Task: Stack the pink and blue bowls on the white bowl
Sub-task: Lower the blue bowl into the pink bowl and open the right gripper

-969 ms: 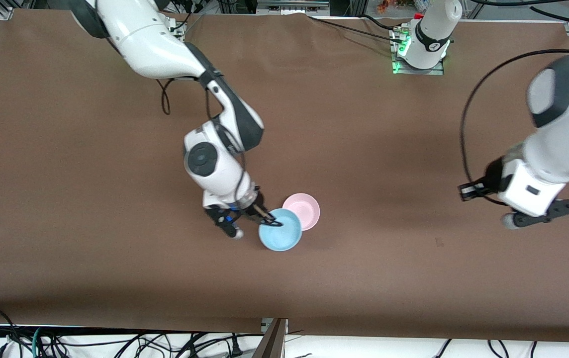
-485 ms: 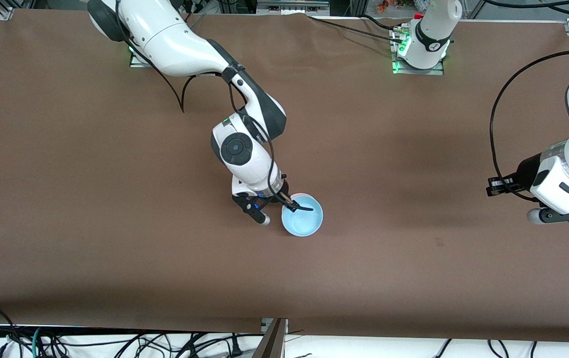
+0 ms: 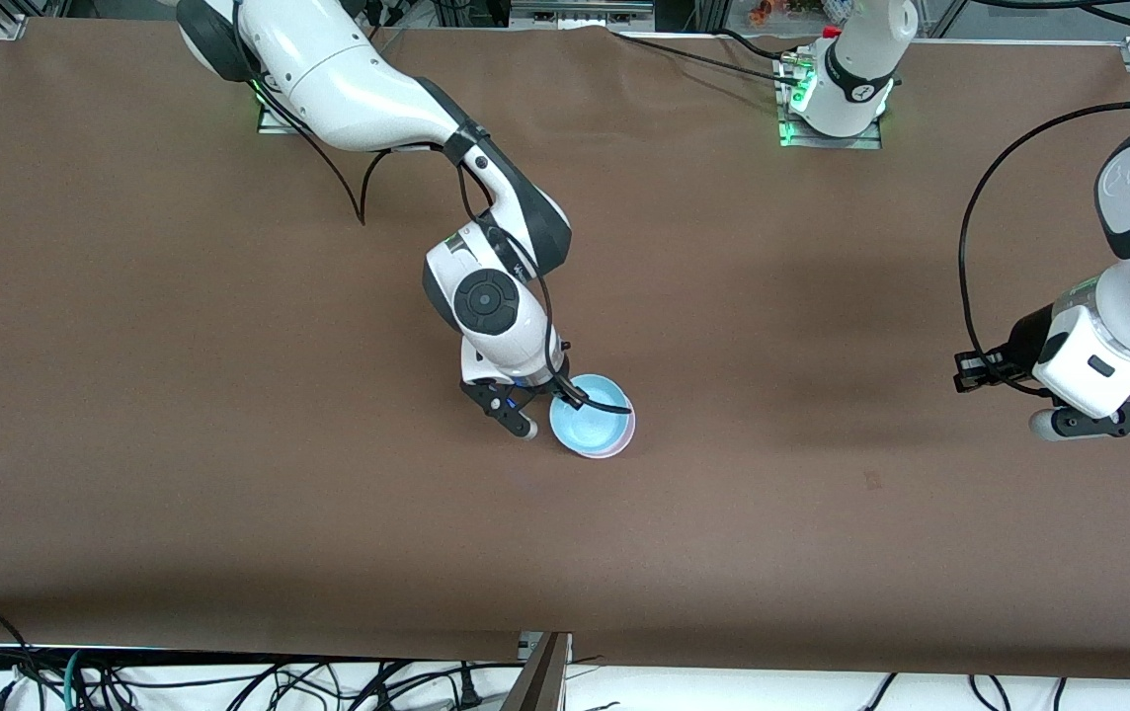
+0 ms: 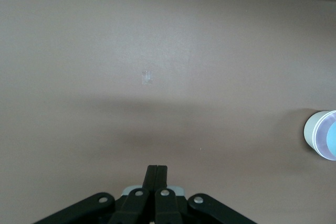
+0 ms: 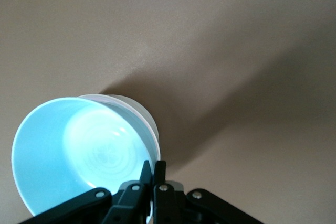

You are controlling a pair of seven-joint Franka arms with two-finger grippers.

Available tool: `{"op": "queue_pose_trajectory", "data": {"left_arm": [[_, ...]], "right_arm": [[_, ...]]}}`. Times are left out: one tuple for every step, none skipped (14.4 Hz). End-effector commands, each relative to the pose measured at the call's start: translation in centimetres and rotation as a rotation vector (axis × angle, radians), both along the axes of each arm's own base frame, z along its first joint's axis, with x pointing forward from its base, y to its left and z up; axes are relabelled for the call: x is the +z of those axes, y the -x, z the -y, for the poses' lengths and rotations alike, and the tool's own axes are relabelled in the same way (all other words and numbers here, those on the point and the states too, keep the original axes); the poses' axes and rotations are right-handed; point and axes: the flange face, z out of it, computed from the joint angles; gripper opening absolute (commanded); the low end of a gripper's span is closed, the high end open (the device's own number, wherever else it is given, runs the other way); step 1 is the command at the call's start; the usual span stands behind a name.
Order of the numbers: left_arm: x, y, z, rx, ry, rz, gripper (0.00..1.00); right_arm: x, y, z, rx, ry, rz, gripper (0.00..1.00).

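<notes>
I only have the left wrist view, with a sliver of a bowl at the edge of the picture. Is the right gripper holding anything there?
Observer: Yes. In the right wrist view the right gripper is shut on the rim of the blue bowl.
Operator: Where is the pink one?
Observer: Under it. The front view shows the rim of the pink bowl peeking out beneath the blue bowl.
Operator: And where is my own gripper relative to them?
Observer: The left gripper hangs over the table toward the left arm's end, well apart from the bowls.
</notes>
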Motion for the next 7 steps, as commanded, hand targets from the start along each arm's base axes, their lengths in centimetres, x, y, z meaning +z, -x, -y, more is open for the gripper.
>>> {"op": "queue_pose_trajectory", "data": {"left_arm": [[0.5,0.9,-0.1,-0.022,-0.001,0.016,0.00],[0.5,0.9,-0.1,-0.020,-0.001,0.016,0.00],[0.5,0.9,-0.1,-0.020,-0.001,0.017,0.00],[0.4,0.9,-0.1,-0.020,-0.001,0.016,0.00],[0.4,0.9,-0.2,-0.020,-0.001,0.016,0.00],[0.4,0.9,-0.1,-0.022,-0.001,0.016,0.00],[0.4,0.9,-0.1,-0.022,-0.001,0.016,0.00]], "right_arm": [[0.5,-0.1,-0.5,-0.011,0.001,0.017,0.00],[0.6,-0.2,-0.8,-0.013,-0.010,0.031,0.00],[0.3,0.1,-1.2,-0.009,-0.016,0.040,0.00],[0.0,0.2,-1.4,-0.010,-0.018,0.042,0.00],[-0.2,0.2,-1.5,-0.010,-0.020,0.046,0.00],[-0.1,0.1,-1.6,-0.012,-0.028,0.057,0.00],[0.0,-0.1,-1.7,-0.015,-0.039,0.071,0.00]]}}
